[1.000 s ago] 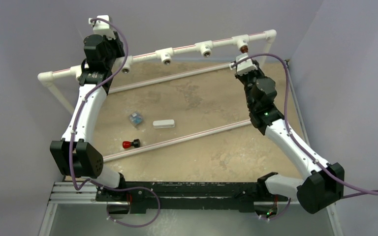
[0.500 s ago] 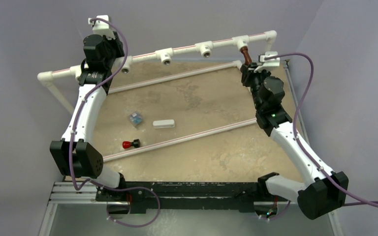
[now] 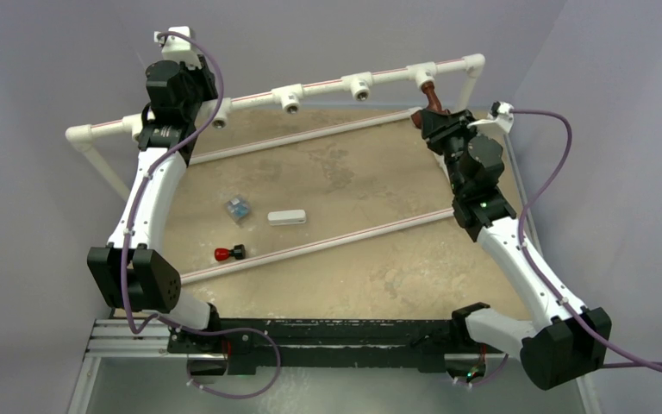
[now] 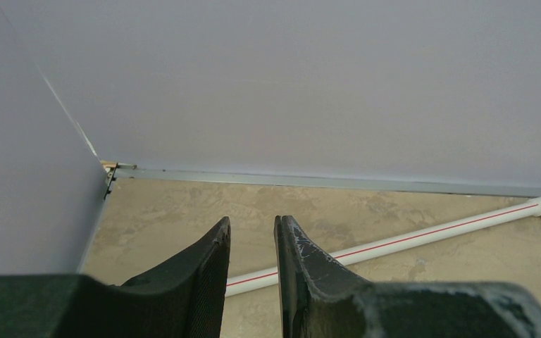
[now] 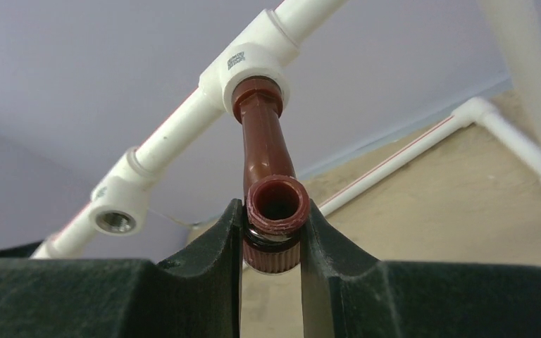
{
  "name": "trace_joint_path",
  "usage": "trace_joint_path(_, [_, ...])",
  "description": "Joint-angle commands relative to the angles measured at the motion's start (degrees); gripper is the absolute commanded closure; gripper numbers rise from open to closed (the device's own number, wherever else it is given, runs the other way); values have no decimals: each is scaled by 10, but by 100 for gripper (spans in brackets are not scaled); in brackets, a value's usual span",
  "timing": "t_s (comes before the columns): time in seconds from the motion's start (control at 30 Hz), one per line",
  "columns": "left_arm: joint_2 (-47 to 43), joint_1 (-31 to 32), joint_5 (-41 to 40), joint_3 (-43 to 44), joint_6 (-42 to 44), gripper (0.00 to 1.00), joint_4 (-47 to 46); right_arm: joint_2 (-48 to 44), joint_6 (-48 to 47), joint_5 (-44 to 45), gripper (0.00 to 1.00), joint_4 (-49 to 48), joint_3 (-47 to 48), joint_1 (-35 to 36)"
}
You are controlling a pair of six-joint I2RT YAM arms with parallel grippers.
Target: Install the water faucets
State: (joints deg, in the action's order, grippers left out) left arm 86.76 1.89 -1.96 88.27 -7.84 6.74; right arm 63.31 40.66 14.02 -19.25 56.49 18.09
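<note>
right gripper (image 5: 271, 215) clamped on water faucet (image 5: 264, 151) | stem seated in tee (image 5: 250, 60) just ahead | left gripper (image 4: 252, 232) slightly parted, empty | three other tees (image 3: 290, 97) unfilled

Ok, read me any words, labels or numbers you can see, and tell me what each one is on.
Small grey print on the white tee fitting with the brown faucet in its outlet, right wrist view: too blurred to read.
No other text is legible in any view.
</note>
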Motion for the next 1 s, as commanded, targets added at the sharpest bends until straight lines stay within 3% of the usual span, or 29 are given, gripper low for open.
trace_joint_path(0.0, [6,8,15,-19,0,72,53,-46,216,-87,100,-218,16,13])
trace_joint_path(0.23, [7,7,12,-19,2,72,53,-38,367,-79,100,-281,7,7])
trace_joint_path(0.4, [6,7,13,-20,3,72,53,-32,419,-86,98,-291,16,2])
trace_joint_path(0.47, [6,7,13,-20,3,72,53,-38,419,-80,84,-285,14,2])
trace_joint_path(0.57, [6,7,11,-20,4,72,52,-54,399,-68,76,-261,10,2])
trace_joint_path(0.77, [7,7,13,-20,3,72,53,-96,340,-37,46,-189,-15,2])
trace_joint_path(0.97, [5,7,11,-21,4,72,52,-142,276,-20,30,-103,-36,2])
